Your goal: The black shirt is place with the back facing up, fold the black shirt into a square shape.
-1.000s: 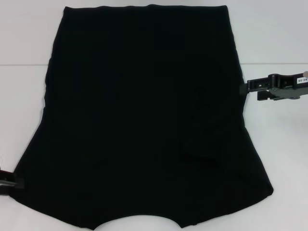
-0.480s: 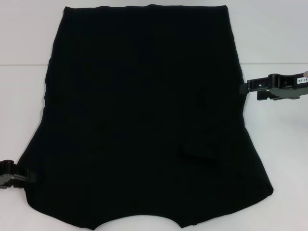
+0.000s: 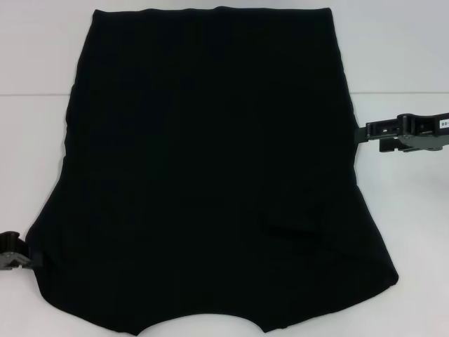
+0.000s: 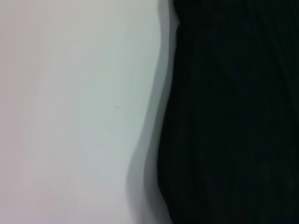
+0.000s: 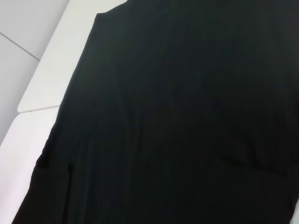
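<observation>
My left end effector (image 3: 21,256) sat at the shirt's near left corner, touching its edge; I could not tell whether its fingers were apart or together. My right end effector (image 3: 375,131) hovered just beside the shirt's right edge, about midway along it, and its fingers' state I could not tell either. One shirt (image 3: 210,175) lay flat on the white counter (image 3: 400,56), plain black, with a small fold near its lower right. A white tag on my right arm carried characters too small to read.
</observation>
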